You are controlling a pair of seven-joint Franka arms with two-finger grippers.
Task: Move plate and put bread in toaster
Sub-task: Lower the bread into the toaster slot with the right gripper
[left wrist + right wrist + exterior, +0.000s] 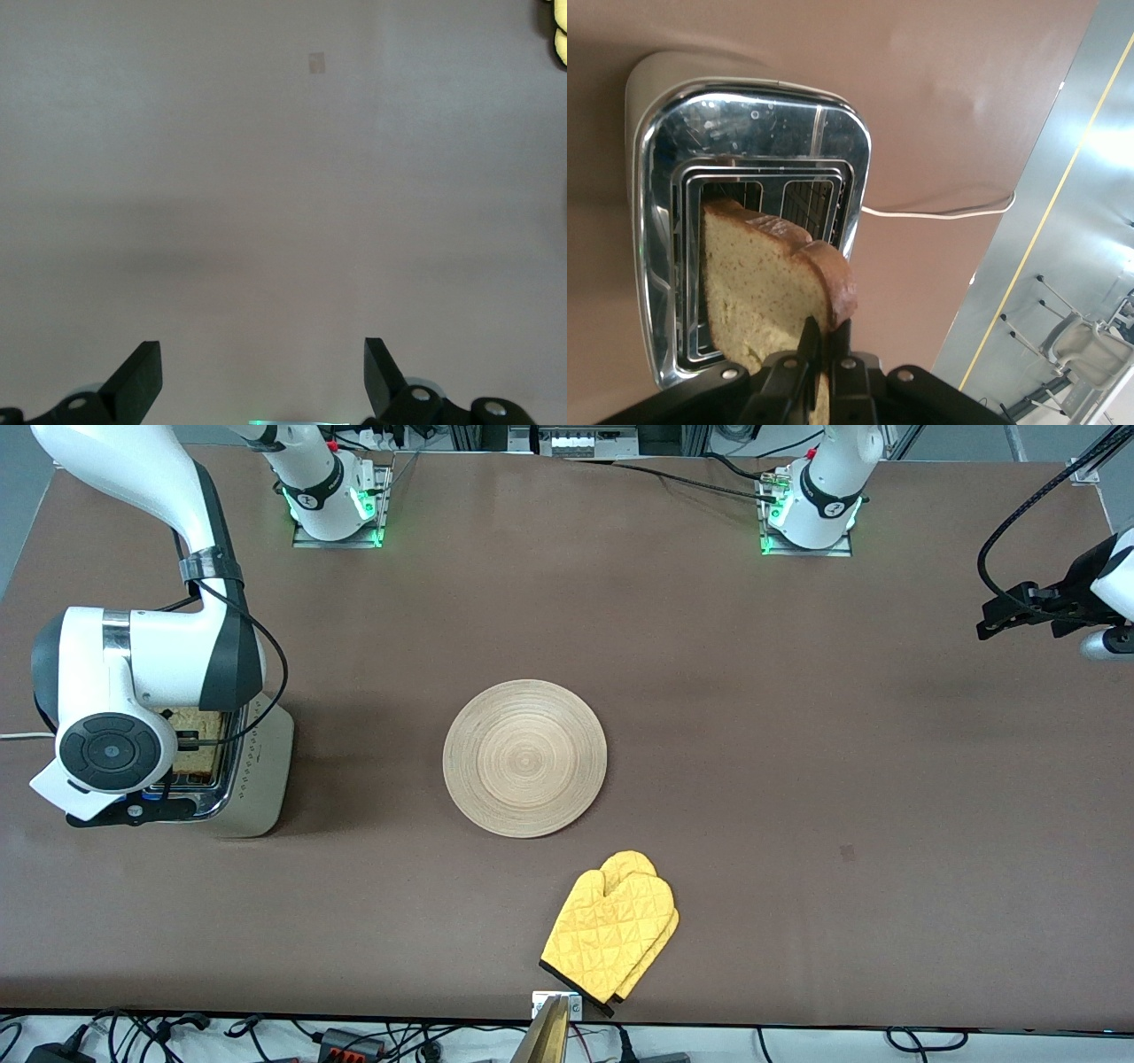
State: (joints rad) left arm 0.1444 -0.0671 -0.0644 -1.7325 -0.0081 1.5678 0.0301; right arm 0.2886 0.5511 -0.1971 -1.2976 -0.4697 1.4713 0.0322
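Right gripper [819, 341] holds bread [766, 283] upright over toaster [664, 177].

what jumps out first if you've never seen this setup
The right tool, shut on the bread, holds it over the toaster at the right arm's end of the table. The bare plate sits mid-table, a yellow oven mitt nearer the camera.

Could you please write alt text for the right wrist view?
The right gripper, shut on a slice of bread, holds it upright over the chrome-topped toaster, lower edge at a slot. A white cord trails across the brown table.
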